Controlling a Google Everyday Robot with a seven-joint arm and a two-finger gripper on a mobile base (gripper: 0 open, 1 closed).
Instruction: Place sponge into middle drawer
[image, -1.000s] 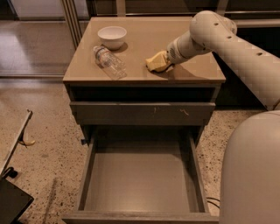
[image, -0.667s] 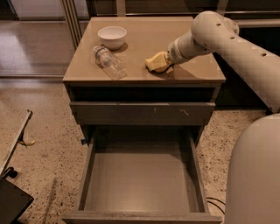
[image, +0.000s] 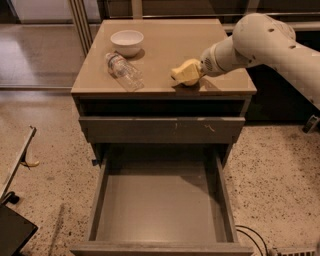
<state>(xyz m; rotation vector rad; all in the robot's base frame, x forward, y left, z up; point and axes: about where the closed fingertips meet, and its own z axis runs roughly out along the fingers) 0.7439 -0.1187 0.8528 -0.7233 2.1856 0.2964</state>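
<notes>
The pale yellow sponge (image: 183, 73) is at the front right of the cabinet top (image: 165, 45), tilted with one end raised just above the surface. My gripper (image: 194, 71) reaches in from the right and is shut on the sponge's right end. The middle drawer (image: 160, 205) is pulled fully open below and in front of the cabinet, and its flat grey-brown floor is bare. The gripper is above and behind this drawer.
A white bowl (image: 126, 41) stands at the back left of the top. A clear plastic bottle (image: 124, 71) lies on its side in front of it. The scratched drawer (image: 162, 129) above the open one is shut. A black object (image: 12, 232) is on the floor at the left.
The sponge has tipped up slightly in the gripper and shifted a little to the right. The arm has moved up and to the right.
</notes>
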